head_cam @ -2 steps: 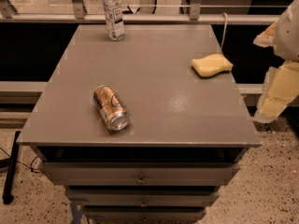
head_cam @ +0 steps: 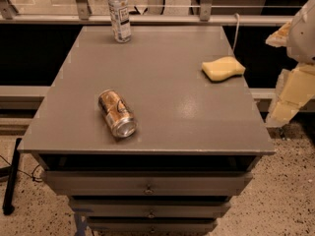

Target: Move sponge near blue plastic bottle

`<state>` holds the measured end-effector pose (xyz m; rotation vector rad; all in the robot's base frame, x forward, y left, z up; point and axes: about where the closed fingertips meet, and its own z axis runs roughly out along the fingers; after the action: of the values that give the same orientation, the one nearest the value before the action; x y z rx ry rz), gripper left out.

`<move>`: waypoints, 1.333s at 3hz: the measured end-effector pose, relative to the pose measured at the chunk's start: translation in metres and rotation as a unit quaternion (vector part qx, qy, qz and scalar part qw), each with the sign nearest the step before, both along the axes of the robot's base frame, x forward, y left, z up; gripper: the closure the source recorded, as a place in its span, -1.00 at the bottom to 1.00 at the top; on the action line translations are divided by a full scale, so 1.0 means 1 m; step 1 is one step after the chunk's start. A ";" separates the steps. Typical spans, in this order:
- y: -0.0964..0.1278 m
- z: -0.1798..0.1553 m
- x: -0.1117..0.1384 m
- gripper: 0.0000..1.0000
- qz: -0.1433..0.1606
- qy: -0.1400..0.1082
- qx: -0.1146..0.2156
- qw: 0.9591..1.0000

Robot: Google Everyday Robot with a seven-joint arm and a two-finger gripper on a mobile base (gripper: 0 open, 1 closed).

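The pale yellow sponge (head_cam: pixel 223 69) lies flat near the right edge of the grey table top (head_cam: pixel 162 82). The clear plastic bottle (head_cam: pixel 119 16), with a white cap and a white label, stands upright at the far left of the table. My cream-coloured gripper (head_cam: pixel 289 98) hangs off the table's right side, beyond the edge and a little nearer the camera than the sponge. It touches nothing and holds nothing that I can see.
A golden-brown can (head_cam: pixel 116 113) lies on its side at the front left of the table. Drawers (head_cam: pixel 147 183) sit below the table top. A rail with posts (head_cam: pixel 147 18) runs behind the table. A thin white rod (head_cam: pixel 235 31) stands at the far right corner.
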<state>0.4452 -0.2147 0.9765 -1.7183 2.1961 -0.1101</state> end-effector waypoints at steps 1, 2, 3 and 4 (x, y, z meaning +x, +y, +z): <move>-0.008 -0.011 0.032 -1.00 -0.005 -0.025 0.028 0.999; -0.025 -0.028 0.085 -1.00 -0.031 -0.054 0.088 0.994; -0.034 -0.045 0.143 -1.00 -0.056 -0.076 0.152 0.984; -0.044 -0.072 0.196 -1.00 -0.083 -0.083 0.196 0.974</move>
<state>0.6412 -0.2585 0.9042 -1.2664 2.0675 0.1273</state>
